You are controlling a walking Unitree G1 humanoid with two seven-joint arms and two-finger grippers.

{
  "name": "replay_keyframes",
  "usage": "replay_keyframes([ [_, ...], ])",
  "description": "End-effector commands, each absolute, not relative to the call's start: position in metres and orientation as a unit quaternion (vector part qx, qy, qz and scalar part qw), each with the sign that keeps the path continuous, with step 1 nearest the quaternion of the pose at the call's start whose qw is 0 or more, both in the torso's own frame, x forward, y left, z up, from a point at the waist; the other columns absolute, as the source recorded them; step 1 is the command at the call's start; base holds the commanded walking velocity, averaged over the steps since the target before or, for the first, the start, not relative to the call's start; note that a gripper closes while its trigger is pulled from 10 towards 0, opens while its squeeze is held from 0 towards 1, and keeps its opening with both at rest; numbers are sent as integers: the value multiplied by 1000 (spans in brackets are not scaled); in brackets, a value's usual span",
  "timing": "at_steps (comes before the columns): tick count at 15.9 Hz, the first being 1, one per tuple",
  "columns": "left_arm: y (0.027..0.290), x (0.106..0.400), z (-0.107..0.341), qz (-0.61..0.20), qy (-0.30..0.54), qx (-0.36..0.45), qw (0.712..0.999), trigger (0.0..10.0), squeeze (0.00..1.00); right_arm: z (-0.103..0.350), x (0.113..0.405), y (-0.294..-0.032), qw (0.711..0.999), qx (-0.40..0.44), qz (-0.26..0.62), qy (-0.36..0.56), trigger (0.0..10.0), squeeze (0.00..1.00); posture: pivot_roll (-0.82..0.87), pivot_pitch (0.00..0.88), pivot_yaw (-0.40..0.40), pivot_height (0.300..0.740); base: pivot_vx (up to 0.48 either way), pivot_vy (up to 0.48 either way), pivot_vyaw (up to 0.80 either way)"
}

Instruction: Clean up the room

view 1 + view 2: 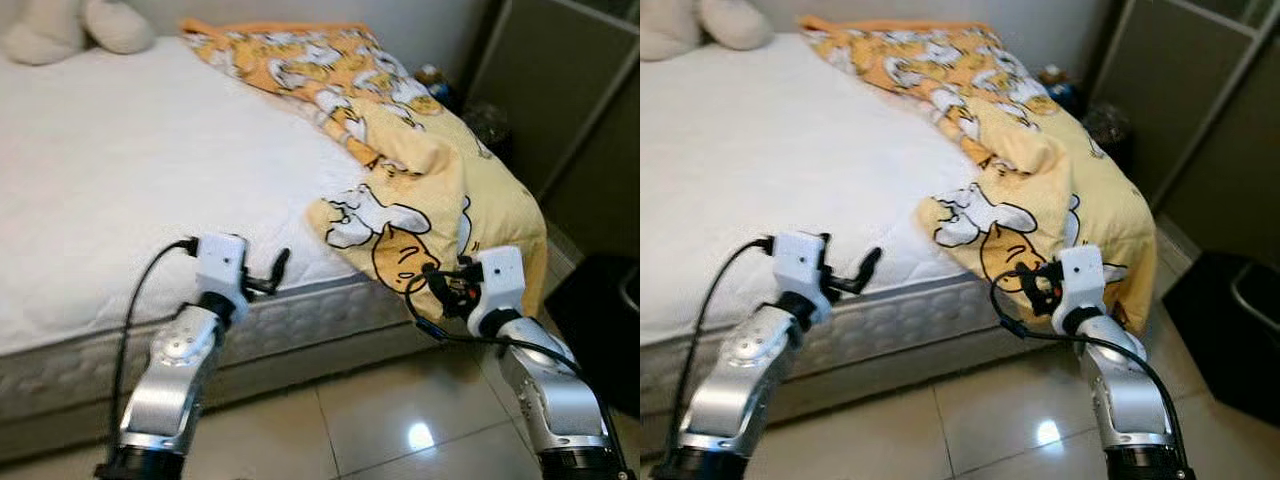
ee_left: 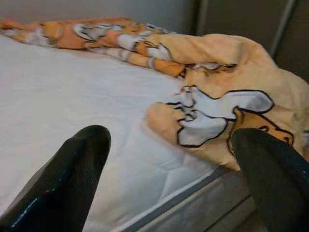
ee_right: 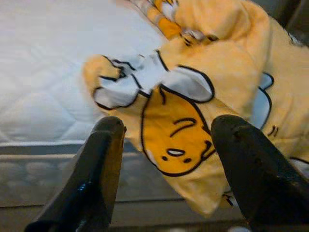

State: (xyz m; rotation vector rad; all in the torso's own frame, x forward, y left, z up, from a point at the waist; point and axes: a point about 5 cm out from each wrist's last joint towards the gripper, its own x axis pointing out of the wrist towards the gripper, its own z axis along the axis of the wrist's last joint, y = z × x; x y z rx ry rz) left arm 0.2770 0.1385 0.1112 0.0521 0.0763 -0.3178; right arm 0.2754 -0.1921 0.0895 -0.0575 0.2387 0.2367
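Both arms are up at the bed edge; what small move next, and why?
Probably ease the right end effector forward onto the blanket's hanging corner: its fingers are open, aimed at that fold, not yet touching, while the blanket lies crumpled, draping off the mattress.

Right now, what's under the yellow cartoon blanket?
The blanket lies on the white mattress, one corner hanging over the edge. Anything beneath its bunched folds is covered.
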Motion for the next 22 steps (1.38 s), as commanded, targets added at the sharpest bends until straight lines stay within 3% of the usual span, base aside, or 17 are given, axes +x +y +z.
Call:
replay_keyframes([
  [1,139,278,115,-157,30,32,987,10000,0,91,276,-196,986,-28,111,117,10000,0,-64,0,-24,740,349,0,0],
  [16,139,277,114,-156,33,30,987,10000,0,91,276,-197,987,-30,112,116,10000,0,-64,0,-24,740,352,0,0],
  [18,154,265,109,-127,48,32,990,10000,0,78,272,-170,972,-45,194,128,10000,0,-13,0,-53,740,405,0,800],
  [22,157,263,107,-135,57,44,988,10000,0,74,269,-168,976,-8,176,131,10000,0,-12,0,-25,740,409,0,200],
])
